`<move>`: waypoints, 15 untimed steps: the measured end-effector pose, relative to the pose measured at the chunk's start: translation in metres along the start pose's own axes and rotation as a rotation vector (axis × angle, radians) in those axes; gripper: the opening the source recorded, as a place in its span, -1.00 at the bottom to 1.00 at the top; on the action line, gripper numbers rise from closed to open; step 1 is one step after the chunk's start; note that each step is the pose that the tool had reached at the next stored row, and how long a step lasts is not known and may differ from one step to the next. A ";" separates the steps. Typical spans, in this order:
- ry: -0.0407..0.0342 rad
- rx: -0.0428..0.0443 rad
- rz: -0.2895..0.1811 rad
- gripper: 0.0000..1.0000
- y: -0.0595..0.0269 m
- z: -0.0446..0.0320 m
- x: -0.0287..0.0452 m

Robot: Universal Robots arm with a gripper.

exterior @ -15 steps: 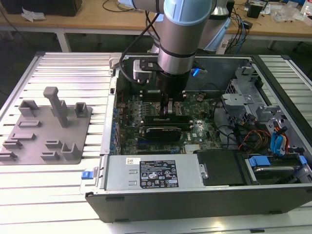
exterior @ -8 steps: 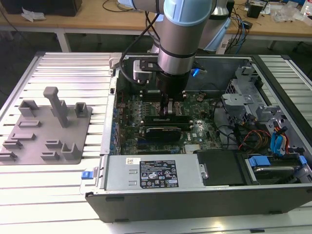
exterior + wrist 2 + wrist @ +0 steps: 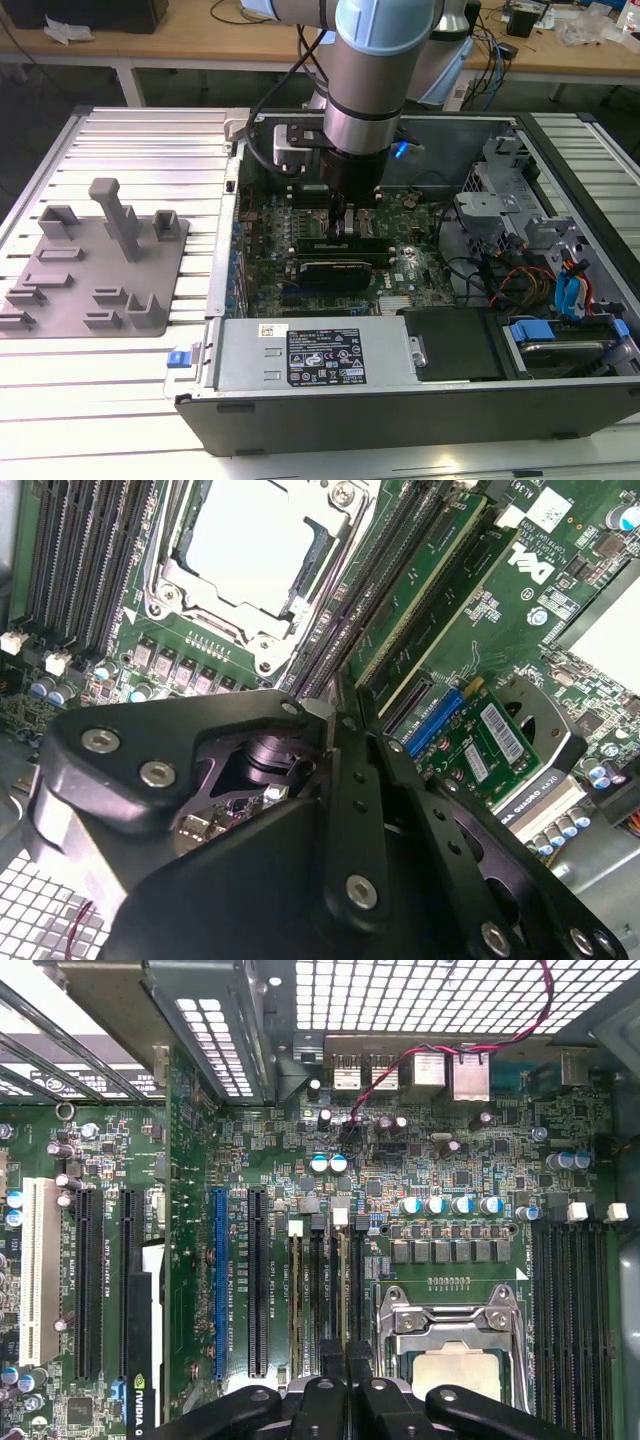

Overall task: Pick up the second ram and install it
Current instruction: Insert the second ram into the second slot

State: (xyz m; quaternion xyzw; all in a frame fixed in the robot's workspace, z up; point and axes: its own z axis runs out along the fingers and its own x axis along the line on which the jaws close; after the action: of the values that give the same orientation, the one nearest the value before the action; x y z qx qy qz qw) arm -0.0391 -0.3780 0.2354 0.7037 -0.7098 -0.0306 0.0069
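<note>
Hanging straight down into the open computer case [image 3: 400, 410], the arm [image 3: 380, 70] has its gripper [image 3: 345, 232] low over the motherboard [image 3: 405, 262]. It sits just beside the black expansion card [image 3: 338, 268] and above the row of memory slots next to the processor socket [image 3: 450, 1345]. In both wrist views the fingers [image 3: 355, 800] are drawn together, with only a thin seam left between them, and that seam lines up with the slots. The second ram [image 3: 415, 590] is a narrow green stick standing on edge in that slot row. It runs away from the fingertips with its near end right at them. Whether the pads pinch its top edge or merely rest against it is hard to say from these angles. A long blue slot [image 3: 218, 1280] lies a few slots further from the socket. In the exterior view, the grey holder tray [image 3: 100, 272] lies on the slatted metal table [image 3: 130, 140] off to the exterior view's left of the case, well apart from the gripper.
</note>
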 end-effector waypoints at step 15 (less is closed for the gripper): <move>-0.0019 0.0000 0.000 -0.81 -0.0002 0.0033 0.0000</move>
State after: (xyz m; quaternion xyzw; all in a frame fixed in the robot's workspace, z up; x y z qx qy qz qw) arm -0.0391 -0.3778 0.2322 0.7037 -0.7098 -0.0313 0.0062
